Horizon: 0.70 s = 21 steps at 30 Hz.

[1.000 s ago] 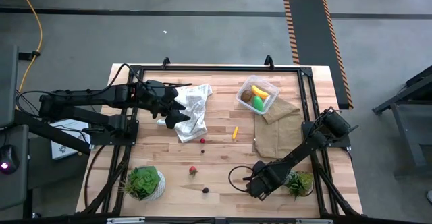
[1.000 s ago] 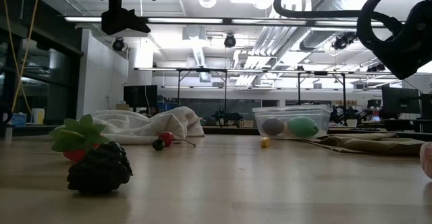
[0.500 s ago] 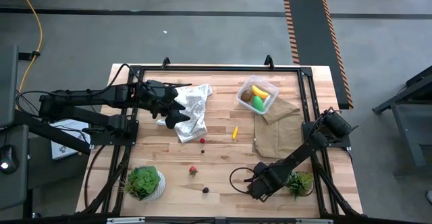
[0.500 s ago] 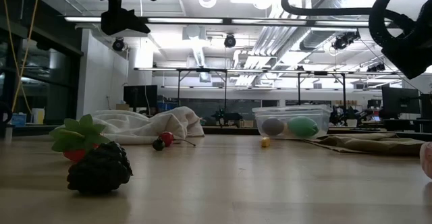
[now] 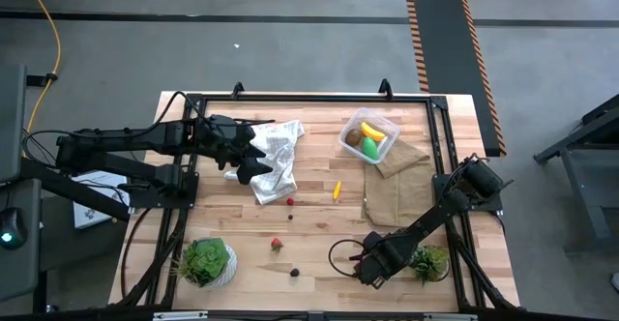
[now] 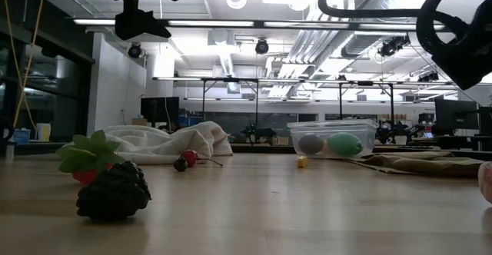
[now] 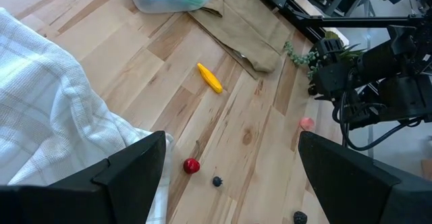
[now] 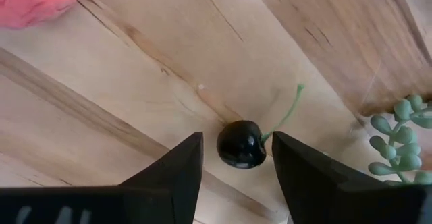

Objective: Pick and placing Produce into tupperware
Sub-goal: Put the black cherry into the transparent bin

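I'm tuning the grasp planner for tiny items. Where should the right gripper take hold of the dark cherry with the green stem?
Probably across the round body of the dark cherry, coming straight down, with the right gripper and its open fingers either side. The thin green stem sticks out sideways and looks too slight to pinch.

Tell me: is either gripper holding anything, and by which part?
Nothing is held. The right gripper is open around a dark cherry on the table; the left gripper is open above the white cloth.

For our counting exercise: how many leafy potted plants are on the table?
2. One potted plant sits at the high view's lower left; the other potted plant sits at its lower right. None appears hidden.
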### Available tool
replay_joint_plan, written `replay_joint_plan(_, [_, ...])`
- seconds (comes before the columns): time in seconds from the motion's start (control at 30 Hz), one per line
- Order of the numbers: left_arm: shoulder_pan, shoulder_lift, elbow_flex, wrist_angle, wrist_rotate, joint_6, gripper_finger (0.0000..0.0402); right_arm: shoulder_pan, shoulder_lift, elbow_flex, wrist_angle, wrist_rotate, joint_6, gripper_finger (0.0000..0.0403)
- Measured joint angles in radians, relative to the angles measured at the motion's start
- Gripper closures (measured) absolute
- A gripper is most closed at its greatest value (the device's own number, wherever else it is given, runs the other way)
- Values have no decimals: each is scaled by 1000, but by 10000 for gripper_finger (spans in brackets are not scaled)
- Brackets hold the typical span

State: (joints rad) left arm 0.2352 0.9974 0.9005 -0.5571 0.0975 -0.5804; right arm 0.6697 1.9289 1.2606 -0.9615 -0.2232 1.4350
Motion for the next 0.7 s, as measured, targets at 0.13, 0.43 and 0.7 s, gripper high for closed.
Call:
replay_joint_plan(0.13, [0, 0, 0, 0, 0, 0, 73, 0, 0, 0, 0, 3, 0, 255])
replay_joint_plan(0.43, [0, 0, 0, 0, 0, 0, 73, 1, 3, 0, 0, 2, -3, 268])
replay_joint_plan(0.7, [0, 0, 0, 0, 0, 0, 73, 1, 9, 0, -11, -4, -13, 268])
